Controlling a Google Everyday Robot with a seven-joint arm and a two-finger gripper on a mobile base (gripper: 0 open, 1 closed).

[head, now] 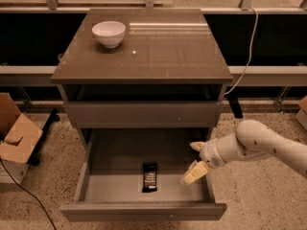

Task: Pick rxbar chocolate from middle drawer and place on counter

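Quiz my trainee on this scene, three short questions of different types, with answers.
1. True or false: the rxbar chocolate lies on the counter.
2. Where is the hand? A) over the white bowl B) at the open middle drawer's right side, apart from the bar C) gripping the bar
3. Fill in: the white bowl stands on the ____.
Key: 1 false, it's in the drawer; 2 B; 3 counter.

At lower right, the claw (195, 159) hangs, fingers spread, over the open middle drawer (144, 211), right of the rxbar chocolate (150, 177).
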